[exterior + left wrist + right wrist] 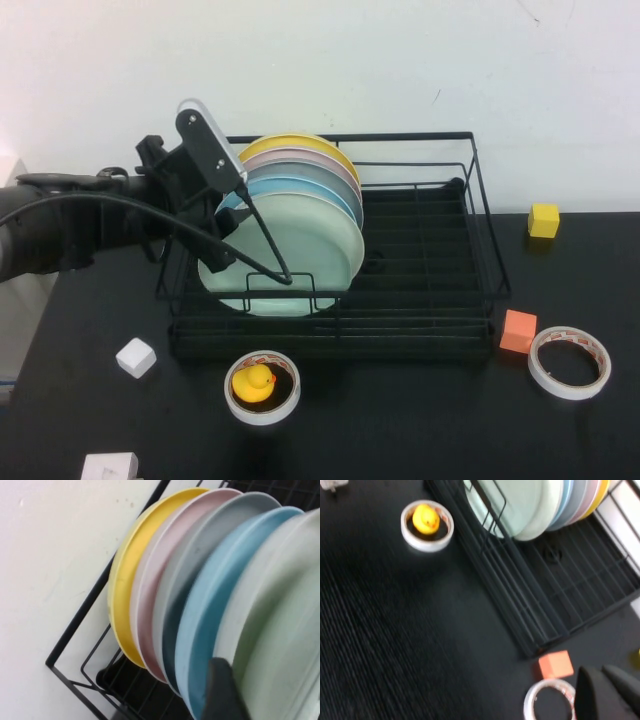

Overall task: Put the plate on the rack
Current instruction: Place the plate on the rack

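Rack (470, 215): 6 plates upright, mint plate (300, 255) frontmost; left gripper (232, 215) jaws spread; right gripper (607, 690) jaws shut.

The left black jointed arm reaches in from the robot's left, its wrist tilted — the left end effector (232, 222) sits at the arm's tip, its dark fingers (225, 692) parted. The right end effector (610, 692) hangs apart from it, its black fingertips pressed together — nothing between them.
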